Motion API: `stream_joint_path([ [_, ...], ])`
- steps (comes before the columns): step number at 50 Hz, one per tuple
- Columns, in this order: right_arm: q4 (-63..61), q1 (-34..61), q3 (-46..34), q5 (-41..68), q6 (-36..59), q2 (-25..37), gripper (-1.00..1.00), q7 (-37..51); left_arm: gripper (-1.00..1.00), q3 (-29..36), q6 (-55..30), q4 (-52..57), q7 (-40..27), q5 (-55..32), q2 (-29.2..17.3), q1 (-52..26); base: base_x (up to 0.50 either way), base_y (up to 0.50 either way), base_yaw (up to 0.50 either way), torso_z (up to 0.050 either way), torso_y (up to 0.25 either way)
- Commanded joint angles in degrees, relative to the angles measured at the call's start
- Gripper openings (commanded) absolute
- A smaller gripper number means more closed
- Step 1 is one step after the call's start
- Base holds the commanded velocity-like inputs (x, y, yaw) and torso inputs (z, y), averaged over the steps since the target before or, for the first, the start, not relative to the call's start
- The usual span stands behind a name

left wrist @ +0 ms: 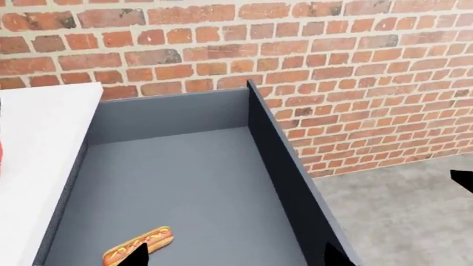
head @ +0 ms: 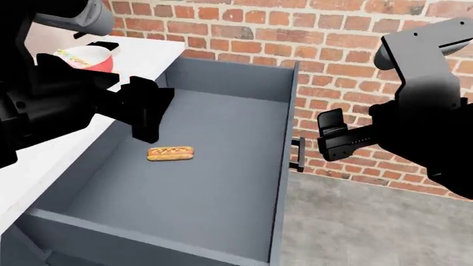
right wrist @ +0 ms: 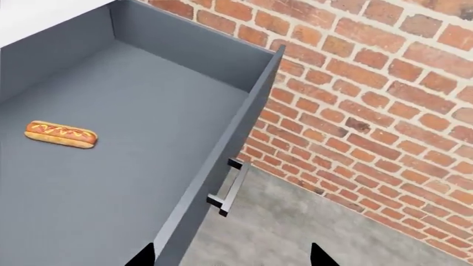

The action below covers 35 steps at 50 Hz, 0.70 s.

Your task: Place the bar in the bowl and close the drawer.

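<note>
The drawer (head: 214, 183) stands pulled fully out from the front edge of the white counter (head: 44, 166), its dark blue-grey floor bare except for a hot dog (head: 170, 153) lying flat near the middle, a little toward the counter side. The black bar handle (right wrist: 230, 187) on the drawer's front panel faces away from the counter.

The bowl (head: 92, 58) sits on the counter near its far edge, partly hidden behind the left arm, red outside and white within. The bar (head: 74, 56) lies inside the bowl, its pink speckled wrapper showing above the rim.

The left arm reaches in from the counter side, its forearm roughly level, with the left end effector (head: 145, 113) hanging over the drawer near the counter's front edge, above the hot dog and apart from it. In the left wrist view its two fingertips (left wrist: 137, 256) stand spread, holding nothing.

The right arm is bent at the elbow and extends level outside the drawer, with the right end effector (head: 330, 133) just beside the handle, not touching it. In the right wrist view its fingertips (right wrist: 144, 256) are spread wide, one to each side of the drawer's front panel, empty.
</note>
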Motion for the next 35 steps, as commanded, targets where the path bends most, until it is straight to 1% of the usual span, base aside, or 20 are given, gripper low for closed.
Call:
stream_joint_path([
  [1, 0.01, 0.46, -0.18, 0.58, -0.09, 0.07, 1.00, 1.10, 1.00, 0.14, 0.18, 0.31, -0.25, -0.63, -0.17, -0.31, 0.00, 0.00, 0.00, 0.000, 0.000],
  [4, 0.65, 0.88, -0.95, 0.23, -0.27, -0.04, 1.00, 3.73, 1.00, 0.20, 0.19, 0.36, -0.24, -0.61, -0.15, -0.32, 0.00, 0.00, 0.00, 0.000, 0.000],
  [7, 1.18, 1.02, -1.24, 0.06, -0.28, -0.09, 1.00, 4.43, 1.00, 0.26, 0.22, 0.37, -0.20, -0.52, -0.16, -0.25, 0.00, 0.00, 0.00, 0.000, 0.000],
  [23, 0.75, 1.31, -1.43, -0.58, 0.15, -0.04, 1.00, 4.59, 1.00, 0.72, 0.22, 0.05, 0.18, 0.21, 0.14, -0.06, 0.53, -0.07, 0.00, 0.000, 0.000],
  [31, 0.48, 1.58, -1.37, -0.07, -0.12, 0.29, 1.00, 5.24, 1.00, 0.85, 0.29, 0.23, -0.04, -0.07, 0.11, -0.32, 0.49, 0.10, 0.00, 0.000, 0.000],
  [35, 0.93, 1.61, -1.47, 0.17, -0.49, 0.35, 1.00, 5.79, 1.00, 0.96, 0.33, 0.26, -0.16, -0.15, 0.12, -0.43, 0.08, 0.02, 0.00, 0.000, 0.000],
])
